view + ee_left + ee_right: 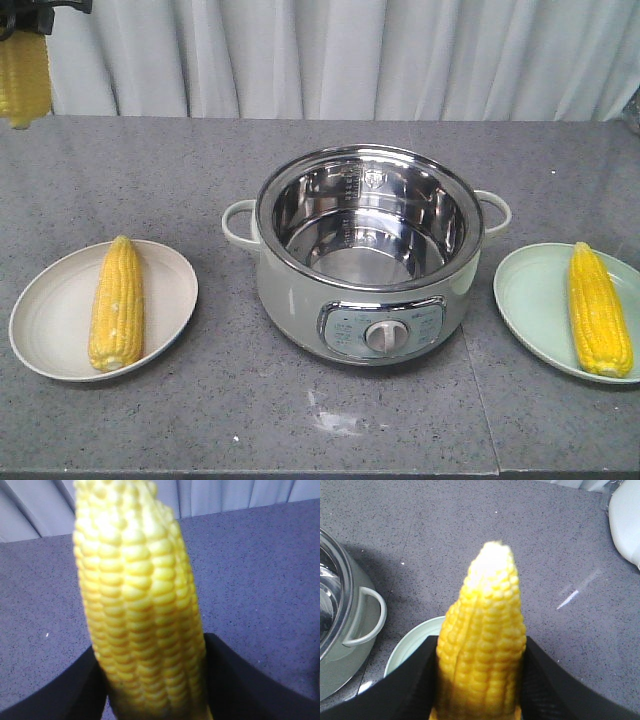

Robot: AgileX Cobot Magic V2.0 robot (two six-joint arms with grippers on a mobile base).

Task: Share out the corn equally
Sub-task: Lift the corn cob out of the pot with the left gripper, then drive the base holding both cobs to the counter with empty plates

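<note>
Knobbly tapered corn (482,645) (shiny steel pot (290,300))

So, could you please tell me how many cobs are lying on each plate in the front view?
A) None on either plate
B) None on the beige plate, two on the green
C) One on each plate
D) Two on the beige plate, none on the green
C: in the front view, one cob lies along the beige plate and a second cob along the green plate.
</note>
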